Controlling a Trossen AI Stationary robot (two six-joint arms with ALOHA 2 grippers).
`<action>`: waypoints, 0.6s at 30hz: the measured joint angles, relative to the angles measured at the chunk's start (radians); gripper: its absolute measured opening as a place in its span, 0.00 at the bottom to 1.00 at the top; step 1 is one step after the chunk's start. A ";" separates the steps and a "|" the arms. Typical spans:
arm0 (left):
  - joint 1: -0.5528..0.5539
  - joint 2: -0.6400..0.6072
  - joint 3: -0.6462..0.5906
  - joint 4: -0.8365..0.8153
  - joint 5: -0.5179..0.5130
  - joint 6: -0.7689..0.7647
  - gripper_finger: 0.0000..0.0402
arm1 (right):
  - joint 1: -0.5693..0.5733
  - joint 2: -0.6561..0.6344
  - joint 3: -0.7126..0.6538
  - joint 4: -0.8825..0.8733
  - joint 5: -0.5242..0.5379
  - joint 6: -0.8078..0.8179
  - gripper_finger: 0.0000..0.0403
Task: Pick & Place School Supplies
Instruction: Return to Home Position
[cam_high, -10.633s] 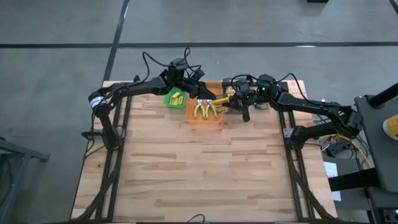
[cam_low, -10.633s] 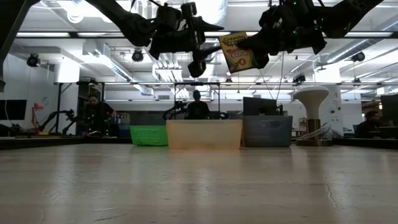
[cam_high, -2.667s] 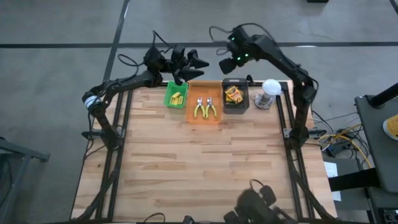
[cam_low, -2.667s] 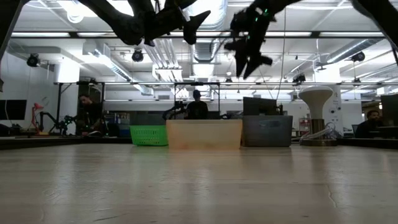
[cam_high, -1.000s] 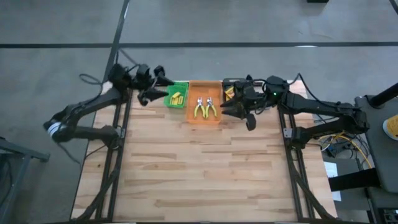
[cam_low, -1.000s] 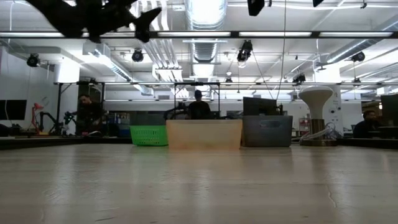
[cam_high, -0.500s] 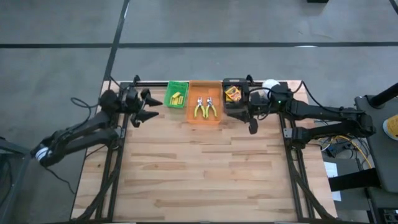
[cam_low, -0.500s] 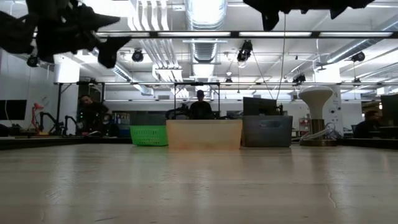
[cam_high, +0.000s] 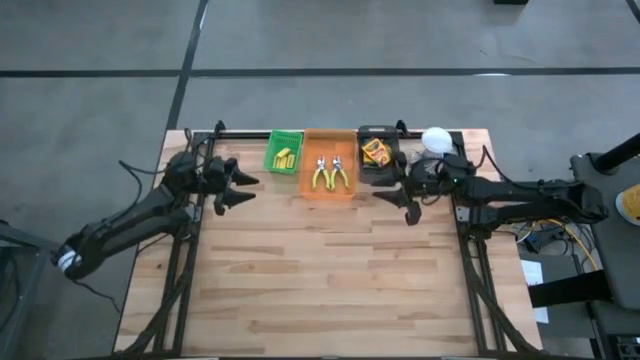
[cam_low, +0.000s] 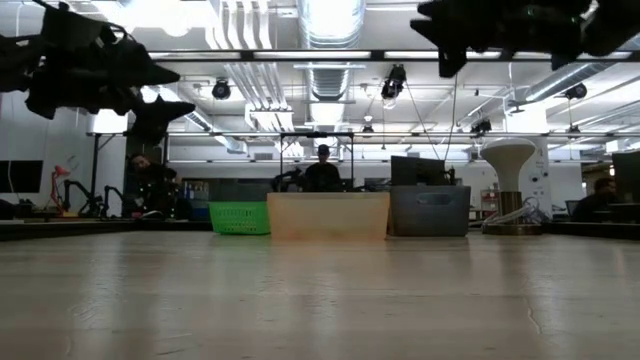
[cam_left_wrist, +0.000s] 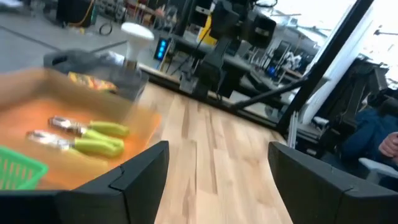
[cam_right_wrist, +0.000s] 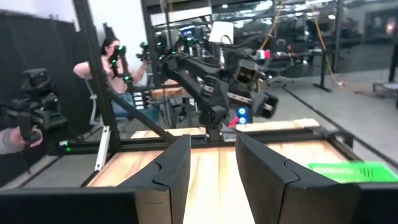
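Left hand (cam_high: 238, 188): fingers spread, nothing held, raised over the left side of the desk (cam_high: 320, 270). The green tray (cam_high: 272, 140) stands just ahead of this hand and holds the short yellow blocks (cam_high: 286, 156). Beyond it, the orange tray (cam_high: 330, 145) holds two yellow-handled pliers (cam_high: 326, 176), side by side.

Right hand (cam_high: 394, 198): fingers apart, nothing held, pointing toward the left hand. The black tray (cam_high: 378, 176) stands just beside this hand, with the crayon boxes (cam_high: 375, 151) inside. A white round object (cam_high: 435, 138) stands farther off, beside the arm.
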 joint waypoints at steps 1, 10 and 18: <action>0.000 -0.009 0.000 -0.025 0.000 0.007 0.70 | -0.001 -0.006 -0.025 0.019 0.002 0.015 0.31; 0.000 -0.093 -0.002 -0.064 -0.007 0.050 0.70 | -0.001 -0.028 -0.264 0.391 0.037 0.089 0.32; 0.000 -0.175 -0.070 -0.080 -0.014 0.028 0.70 | -0.002 -0.033 -0.385 0.505 0.107 0.180 0.30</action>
